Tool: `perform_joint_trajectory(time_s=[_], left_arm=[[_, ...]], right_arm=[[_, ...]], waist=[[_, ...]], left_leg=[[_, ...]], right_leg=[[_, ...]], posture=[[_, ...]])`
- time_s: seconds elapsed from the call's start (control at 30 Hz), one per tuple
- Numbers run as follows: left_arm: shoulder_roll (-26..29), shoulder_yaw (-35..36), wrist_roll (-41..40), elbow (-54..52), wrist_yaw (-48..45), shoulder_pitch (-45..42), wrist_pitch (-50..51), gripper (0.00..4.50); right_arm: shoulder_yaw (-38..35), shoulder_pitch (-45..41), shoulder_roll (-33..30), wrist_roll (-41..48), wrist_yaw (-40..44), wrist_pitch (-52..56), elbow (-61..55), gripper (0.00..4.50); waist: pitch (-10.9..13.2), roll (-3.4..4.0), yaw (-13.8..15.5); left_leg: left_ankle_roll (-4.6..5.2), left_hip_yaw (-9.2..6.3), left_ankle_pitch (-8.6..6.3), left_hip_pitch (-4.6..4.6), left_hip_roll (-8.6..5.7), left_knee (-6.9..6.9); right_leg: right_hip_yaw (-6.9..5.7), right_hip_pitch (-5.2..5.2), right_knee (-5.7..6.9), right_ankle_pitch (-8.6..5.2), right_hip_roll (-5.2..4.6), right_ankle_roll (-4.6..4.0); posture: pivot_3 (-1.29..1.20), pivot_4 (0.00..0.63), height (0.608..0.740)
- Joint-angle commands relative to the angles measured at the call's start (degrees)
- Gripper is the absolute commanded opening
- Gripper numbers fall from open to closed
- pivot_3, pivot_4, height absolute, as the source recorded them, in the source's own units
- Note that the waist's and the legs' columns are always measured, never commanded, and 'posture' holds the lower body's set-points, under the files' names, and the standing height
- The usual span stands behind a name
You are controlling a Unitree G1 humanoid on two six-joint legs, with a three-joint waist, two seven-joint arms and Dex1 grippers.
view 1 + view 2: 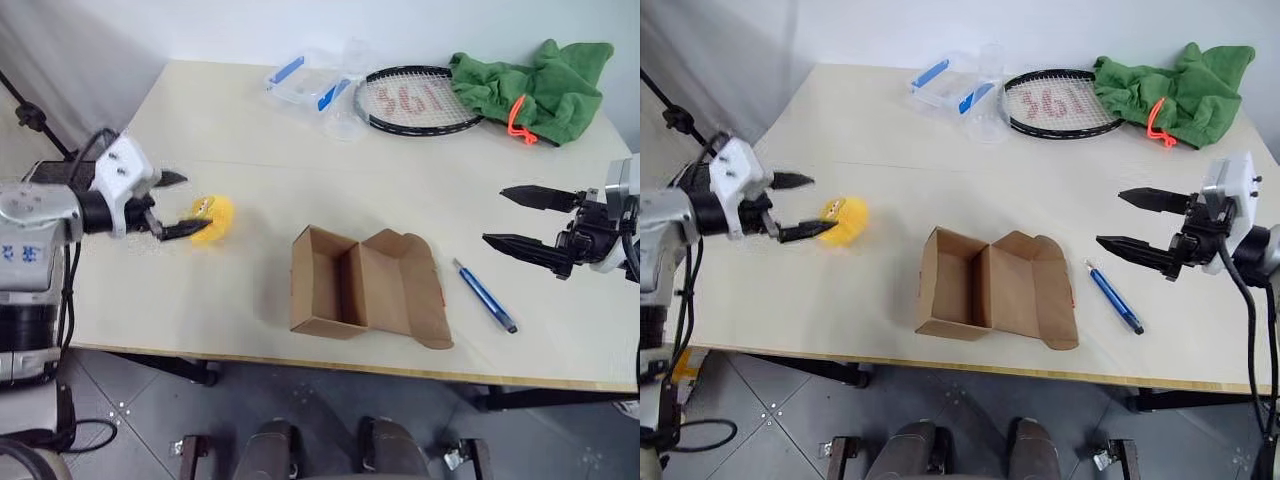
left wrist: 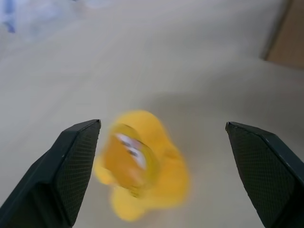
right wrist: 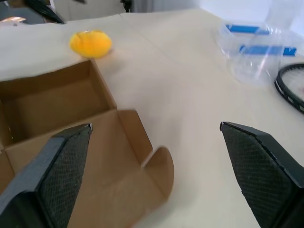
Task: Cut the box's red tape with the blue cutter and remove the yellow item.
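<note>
Your left claw (image 1: 178, 206) is hanging wide apart over the 9 o'clock side of the surface (image 1: 240, 290), gripping nothing. You're looking at the yellow item (image 1: 214, 218) lying on the surface just past those black fingertips (image 1: 186, 230), out of the box and free of any grip; from the left wrist camera it's sitting between the two fingers, nearer one of them, and blurred. Your right claw (image 1: 522, 219) is hovering at 3 o'clock, its fingers spread just as wide, empty, pointing in toward the middle.

Dead centre, you're seeing the box (image 1: 345, 285) standing open on the surface, flap lid folded out flat toward 3 o'clock, the inside showing bare brown cardboard. A sliver of the red tape (image 1: 442, 296) is peeking at the flap's outer edge, too small to tell more. The blue cutter (image 1: 485, 295) is lying flat on the surface just beyond that flap, between the box and your right claw, touching neither.

Up at 12 o'clock, you're getting the clear container with blue clips (image 1: 308, 82), a racket (image 1: 418, 100) beside it, and a green cloth (image 1: 535, 85) bunched at about 1 o'clock against the racket's rim.
</note>
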Motion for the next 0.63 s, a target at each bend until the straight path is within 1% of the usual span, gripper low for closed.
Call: perform_joint_trajectory(time_s=[0.03,0.07,0.13,0.17,0.23,0.3,0.47,0.63], left_arm=[[-3.61,9.24,-11.03,-6.8,-2.02,7.23,0.38,4.47],[-4.18,10.84,-13.5,-9.08,-3.0,11.04,1.97,4.47],[-4.16,12.72,-15.53,-12.03,-3.53,16.85,3.66,4.47],[-4.28,13.4,-15.62,-13.31,-3.39,20.02,3.33,4.47],[-4.54,14.38,-14.75,-14.25,-4.24,25.87,-0.13,4.47],[-4.26,15.11,-14.88,-12.81,-5.99,29.74,-1.92,4.47],[-4.61,16.6,-16.33,-14.8,-4.89,33.01,-2.42,4.47],[-5.58,15.58,-17.73,-16.85,-4.37,34.11,-2.39,4.47]], right_arm=[[-0.5,1.04,0.69,-1.1,6.84,-6.4,6.55,4.5],[-0.04,1.67,0.68,-2.12,8.89,-8.41,9.73,4.5],[0.25,2.43,1.28,-3.63,11.76,-12.89,13.96,4.5],[1.07,3.42,0.91,-5.38,13.97,-16.32,16.53,4.5],[2.14,4.8,0.14,-6.67,16.92,-17.51,19.73,4.5],[1.93,5.13,0.19,-6.43,18.32,-18.14,21.63,4.5],[1.4,7.01,1.35,-6.13,15.69,-17.77,19.29,4.5],[1.27,11.14,1.95,-6.67,13.92,-17.58,15.85,4.5]], waist=[[0.0,0.0,0.0],[0.0,-0.01,0.01],[0.0,-0.01,0.0],[0.0,-0.01,0.05],[0.0,0.0,0.01],[0.02,0.08,-0.03],[0.03,0.16,-0.05],[0.02,0.2,-0.06]], left_leg=[[0.0,0.05,0.0,0.02,0.0,0.01],[0.0,0.05,0.0,0.04,0.01,0.01],[0.0,0.04,-0.03,0.15,0.0,-0.01],[-0.01,0.03,-0.03,0.17,0.0,-0.03],[-0.01,0.04,-0.04,0.2,0.01,-0.03],[-0.02,0.07,-0.04,0.3,0.02,-0.03],[-0.06,0.11,-0.04,0.53,0.08,0.0],[-0.14,0.0,-0.11,0.63,0.07,-0.05]], right_leg=[[0.04,0.0,0.0,0.0,0.0,0.0],[0.08,0.02,0.0,0.0,-0.01,0.0],[0.09,0.11,-0.01,0.0,-0.02,0.0],[0.1,0.12,0.0,0.0,-0.02,0.0],[0.1,0.15,-0.02,-0.01,-0.02,-0.01],[0.12,0.24,-0.05,-0.01,-0.03,-0.03],[0.21,0.43,-0.06,-0.03,-0.03,-0.07],[0.32,0.57,-0.14,-0.03,-0.1,-0.08]], posture=[[0.0,0.15,0.74],[0.0,0.15,0.74],[0.0,0.15,0.74],[0.0,0.15,0.74],[0.0,0.15,0.74],[0.0,0.15,0.74],[0.0,0.15,0.74],[0.0,0.15,0.74]])
